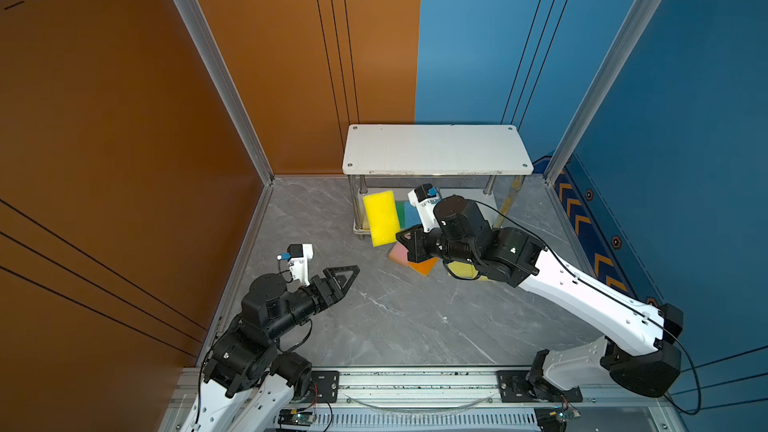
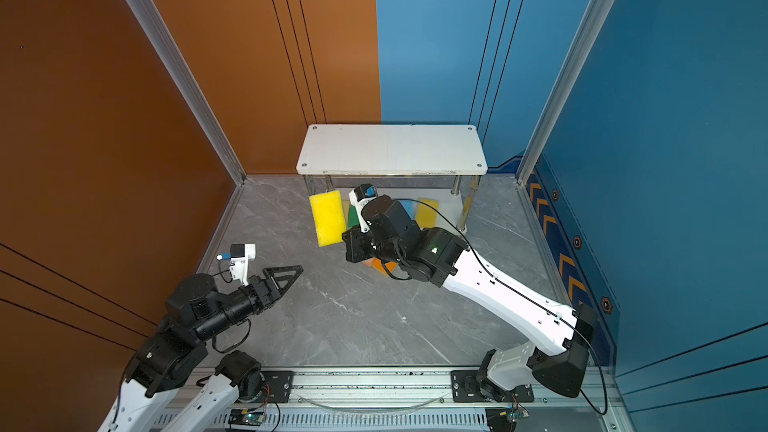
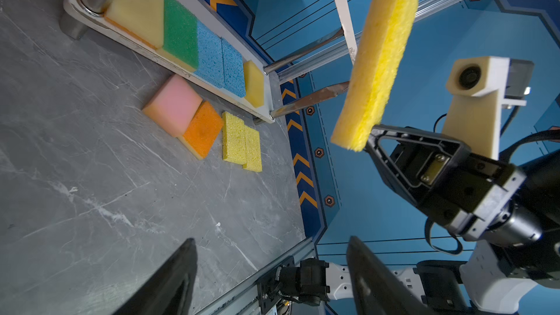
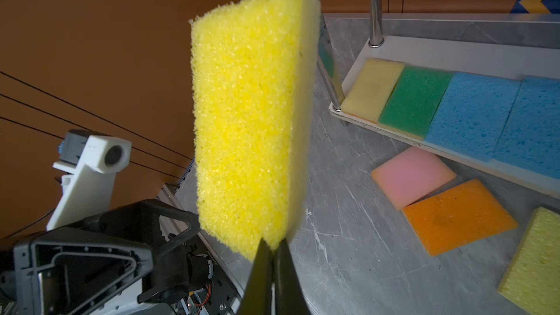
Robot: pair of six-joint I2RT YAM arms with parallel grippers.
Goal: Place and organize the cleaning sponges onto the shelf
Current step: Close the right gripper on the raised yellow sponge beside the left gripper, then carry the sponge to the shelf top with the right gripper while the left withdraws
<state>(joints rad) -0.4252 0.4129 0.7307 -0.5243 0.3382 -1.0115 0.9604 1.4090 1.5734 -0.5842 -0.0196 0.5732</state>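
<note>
Between right gripper (image 4: 272,242) tips, yellow sponge (image 4: 248,116); edge pinched

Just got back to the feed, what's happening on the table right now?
The right gripper is shut on one end of a bright yellow coarse foam sponge, holding it in the air by the two-tier white shelf with metal posts. The left gripper hangs open and empty nearby. The lower board carries five sponges in a row: pale yellow, green, two light blue, pale yellow. Pink, orange and two pale yellow sponges lie on the grey table in front.
</note>
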